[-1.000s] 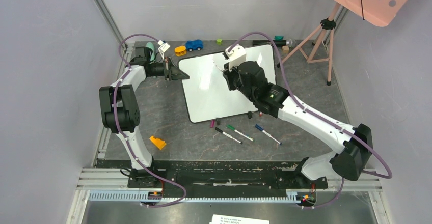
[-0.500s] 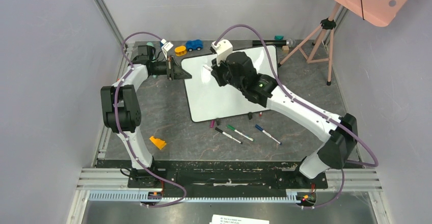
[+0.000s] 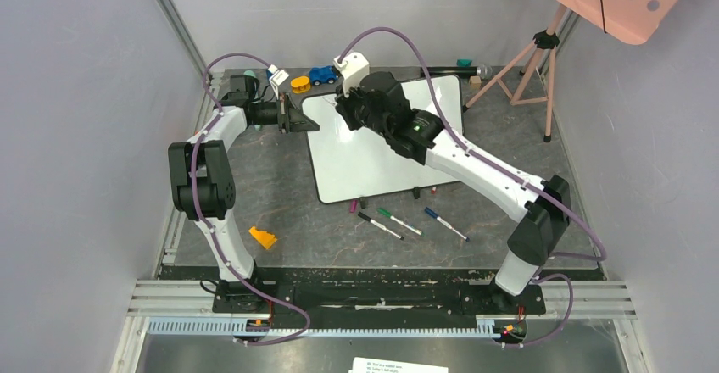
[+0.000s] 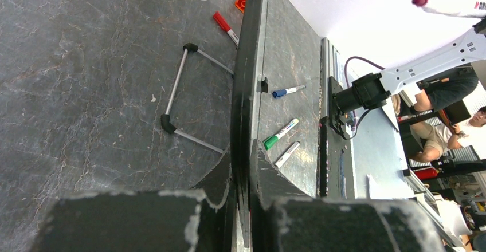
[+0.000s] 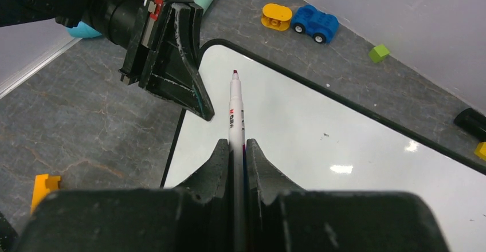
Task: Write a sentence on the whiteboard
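Zero letters show on the whiteboard in the top view; it sits mid-table, face blank. Left gripper is at its far-left corner, right gripper over the same end.

Left wrist: fingers clamped on the board's black frame.

Right wrist: fingers clenched on a marker, tip above the bare corner.

Judgement: writing not begun, whole sentence left.

No legible text anywhere. On the barrel of the white marker, red printing, too small and foreshortened to read. In the left wrist view, more red lettering there, cut off by the frame edge. On a paper sheet at the near edge, tiny printed lines, unreadable.
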Robot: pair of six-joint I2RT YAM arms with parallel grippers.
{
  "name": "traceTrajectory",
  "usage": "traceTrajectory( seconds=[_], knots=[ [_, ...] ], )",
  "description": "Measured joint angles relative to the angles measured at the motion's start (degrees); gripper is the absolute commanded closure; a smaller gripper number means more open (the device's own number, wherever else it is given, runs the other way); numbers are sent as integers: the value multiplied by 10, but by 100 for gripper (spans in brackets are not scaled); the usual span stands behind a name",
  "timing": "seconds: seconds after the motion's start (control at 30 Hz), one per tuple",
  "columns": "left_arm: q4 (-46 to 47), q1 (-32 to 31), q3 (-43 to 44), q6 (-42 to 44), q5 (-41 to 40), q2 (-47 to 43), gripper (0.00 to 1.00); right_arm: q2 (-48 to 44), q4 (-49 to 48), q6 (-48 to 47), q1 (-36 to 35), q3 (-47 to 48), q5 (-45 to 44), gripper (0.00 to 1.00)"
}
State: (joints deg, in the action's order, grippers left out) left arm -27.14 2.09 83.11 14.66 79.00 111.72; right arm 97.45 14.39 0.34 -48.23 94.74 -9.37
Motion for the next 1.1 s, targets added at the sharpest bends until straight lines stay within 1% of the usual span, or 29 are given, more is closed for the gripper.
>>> traceTrajectory(
  seconds=[0.2, 0.47, 1.1],
  knots=[
    [0, 0, 0, 0, 0, 0, 98, 36, 10, -7, 0, 35, -17, 100],
    [-2, 0, 0, 4, 1, 0, 98, 69, 17, -7, 0, 45, -30, 100],
    [-3, 0, 0, 4, 0, 0, 98, 97, 17, -7, 0, 58, -30, 100]
  ],
)
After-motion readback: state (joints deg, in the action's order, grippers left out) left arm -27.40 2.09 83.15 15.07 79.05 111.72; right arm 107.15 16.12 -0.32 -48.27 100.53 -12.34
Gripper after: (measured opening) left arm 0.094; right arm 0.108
